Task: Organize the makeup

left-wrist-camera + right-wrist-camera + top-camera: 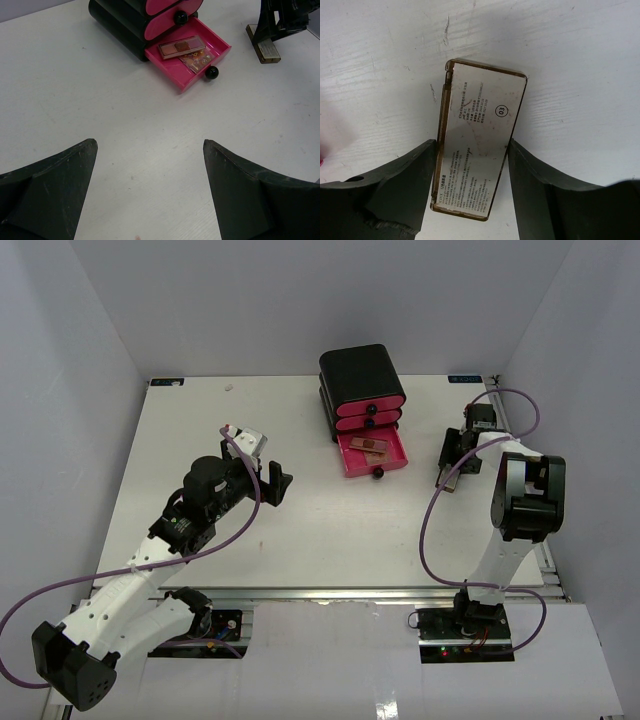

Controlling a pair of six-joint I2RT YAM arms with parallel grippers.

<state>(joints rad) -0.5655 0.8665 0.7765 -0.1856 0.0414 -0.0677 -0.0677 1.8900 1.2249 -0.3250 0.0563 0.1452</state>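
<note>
Print on compact [477, 140] (right wrist only)

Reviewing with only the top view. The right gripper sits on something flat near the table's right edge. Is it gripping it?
Observer: Right wrist view: the right gripper is part open around, not yet gripping, a gold-edged compact lying label-up on the table.
Operator: What's in the open drawer?
Observer: Left wrist view: a palette with brown pans, a flat orange-patterned item beside it.
Operator: Left gripper holding anything?
Observer: No, wide open, nothing between its jaws.
</note>
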